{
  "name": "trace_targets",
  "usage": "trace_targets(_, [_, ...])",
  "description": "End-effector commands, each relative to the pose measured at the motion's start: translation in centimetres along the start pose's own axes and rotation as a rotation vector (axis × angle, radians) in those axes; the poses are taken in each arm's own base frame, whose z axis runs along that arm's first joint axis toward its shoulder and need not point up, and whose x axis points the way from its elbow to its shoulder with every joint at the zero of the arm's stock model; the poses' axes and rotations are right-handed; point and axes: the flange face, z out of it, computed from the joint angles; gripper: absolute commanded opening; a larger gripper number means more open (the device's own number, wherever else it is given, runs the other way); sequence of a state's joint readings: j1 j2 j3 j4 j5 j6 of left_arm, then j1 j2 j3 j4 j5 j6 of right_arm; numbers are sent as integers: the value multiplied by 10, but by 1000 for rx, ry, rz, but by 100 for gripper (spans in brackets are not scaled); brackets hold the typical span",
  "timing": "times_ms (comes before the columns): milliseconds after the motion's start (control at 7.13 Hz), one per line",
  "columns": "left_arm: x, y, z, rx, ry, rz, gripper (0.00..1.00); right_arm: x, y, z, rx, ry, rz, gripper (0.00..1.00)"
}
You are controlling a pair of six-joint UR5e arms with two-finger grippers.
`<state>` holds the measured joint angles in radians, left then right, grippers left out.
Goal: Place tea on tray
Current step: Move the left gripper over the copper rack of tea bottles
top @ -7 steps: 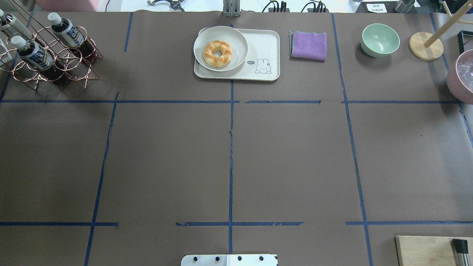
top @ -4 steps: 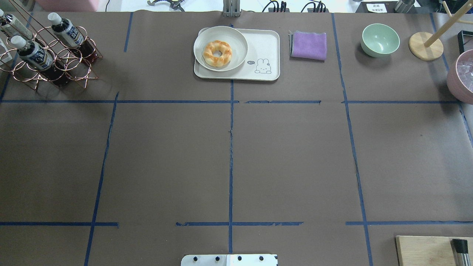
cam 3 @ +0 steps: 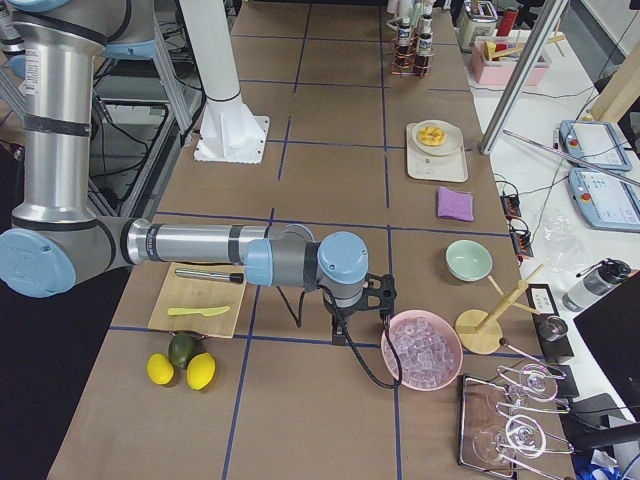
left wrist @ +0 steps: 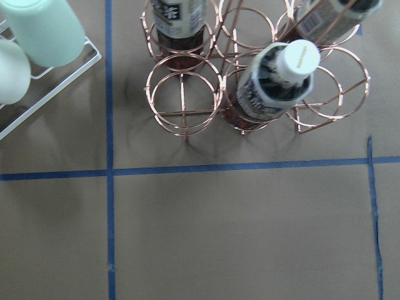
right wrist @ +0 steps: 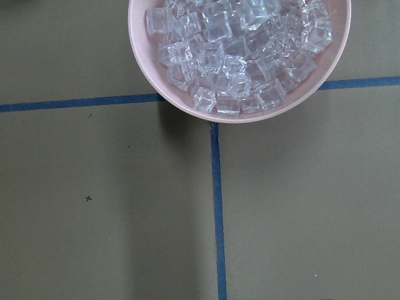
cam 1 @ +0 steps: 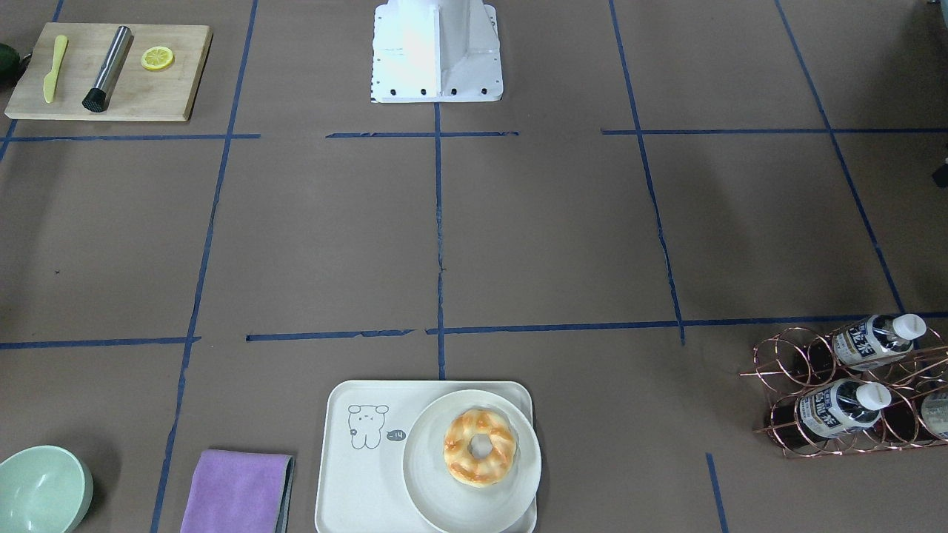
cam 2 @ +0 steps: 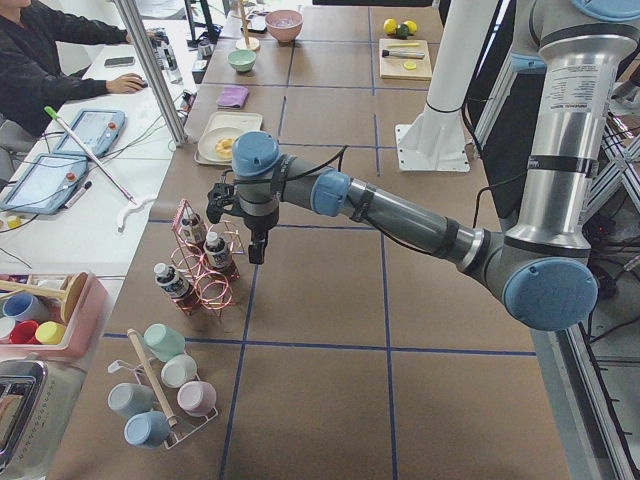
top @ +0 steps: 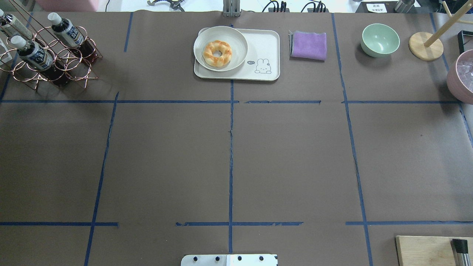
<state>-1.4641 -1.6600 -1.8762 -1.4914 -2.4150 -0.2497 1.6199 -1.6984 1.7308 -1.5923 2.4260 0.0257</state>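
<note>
Three tea bottles with white caps lean in a copper wire rack [top: 70,62] at the far left: one [top: 66,31], one [top: 33,53], one [top: 11,24]. In the left wrist view the nearest tea bottle [left wrist: 278,84] lies just below the camera. The cream tray [top: 264,44] with a drawn rabbit sits at the far centre and carries a round plate [top: 236,40] with a donut [top: 218,53]. My left gripper [cam 2: 256,252] hangs over the table beside the rack; I cannot tell its state. My right gripper [cam 3: 340,335] hangs beside the ice bowl; I cannot tell its state.
A purple cloth [top: 308,45] and a green bowl [top: 380,40] lie right of the tray. A pink bowl of ice [right wrist: 237,56] is at the right edge. A wooden board [cam 1: 111,70] holds a knife, a muddler and a lemon slice. A mug rack [left wrist: 44,37] stands beside the bottle rack.
</note>
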Motion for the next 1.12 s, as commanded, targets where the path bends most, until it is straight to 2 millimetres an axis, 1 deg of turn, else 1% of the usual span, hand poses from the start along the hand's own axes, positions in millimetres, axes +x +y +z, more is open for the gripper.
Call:
trace_targets(0, [29,-10,14,37,-25,6,100,0,0,0,1,1,-2,100])
trace_targets(140, [42,-13,27,74,-41,-10,100,-1,0,-1,2,1,-3,100])
trace_targets(280, [51,-15,34,117,-46,-26,100,-1,0,-1,2,1,-3,100])
trace_targets(421, [64,-15,46,144,-57,-33,100,-2,0,-2,4,1,-6,100])
trace_targets(561, [69,-26,67,168,-101,-10,100,-2,0,-2,5,2,-7,100])
trace_targets(701, [66,-50,81,199,-94,13,100,-4,-1,-4,8,2,-10,100])
trace_targets(841, [66,-73,92,223,-85,31,100,-4,-1,-4,9,2,-11,100])
trace_targets(981, [67,-84,96,226,-85,34,100,-7,-2,-6,13,0,-15,100])
